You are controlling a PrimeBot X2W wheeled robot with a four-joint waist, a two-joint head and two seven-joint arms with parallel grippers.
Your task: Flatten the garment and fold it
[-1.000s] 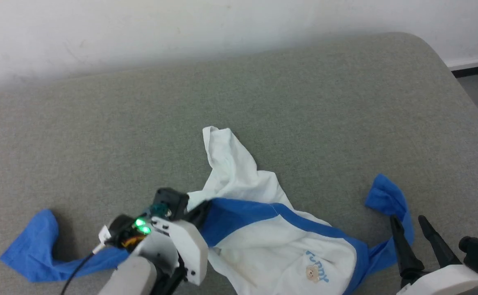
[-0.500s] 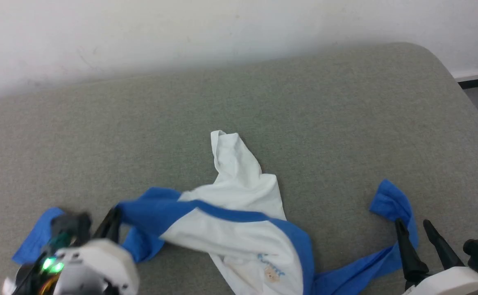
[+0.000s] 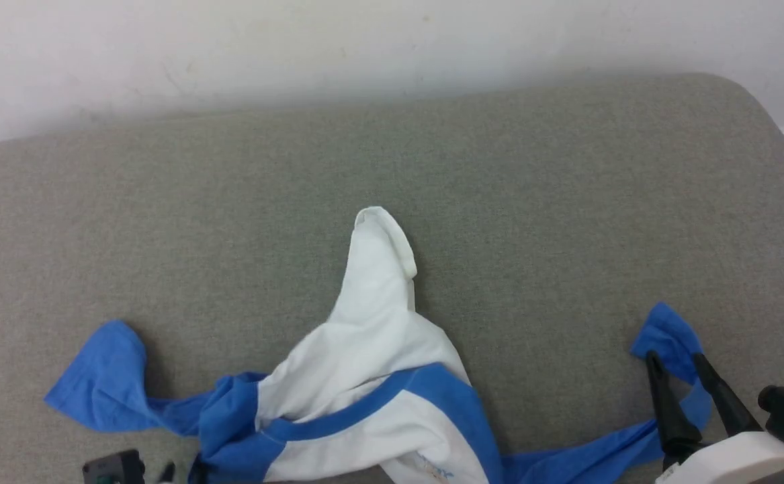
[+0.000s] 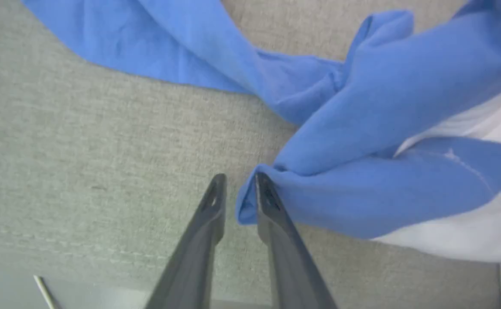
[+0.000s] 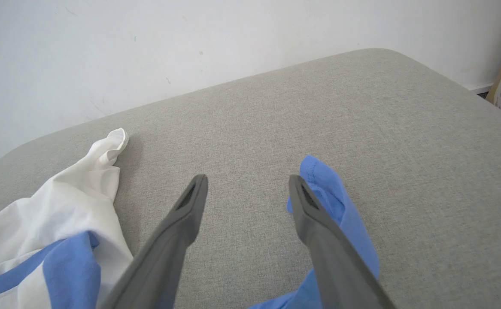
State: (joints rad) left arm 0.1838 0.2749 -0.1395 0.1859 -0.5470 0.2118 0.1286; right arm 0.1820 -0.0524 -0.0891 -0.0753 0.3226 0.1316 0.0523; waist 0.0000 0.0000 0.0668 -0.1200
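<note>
Two claws work at the near edge of a grey fabric-covered counter (image 3: 533,202), where the shirt (image 3: 365,349) lies crumpled at the near middle. A white tail (image 3: 379,259) of the shirt points toward the pale wall (image 3: 365,47), and one blue sleeve trails out to each side. The left claw (image 4: 239,177) is narrow, its fingers slightly apart. The edge of a blue fold (image 4: 362,197) lies against one fingertip and partly in the gap, but is not pinched. The right claw (image 3: 675,357) is wide and holds nothing. It hangs over the right sleeve (image 3: 664,326), whose cuff lies below one finger. The left sleeve (image 3: 106,390) curls at the counter's left. The right claw does not touch the cloth.
</note>
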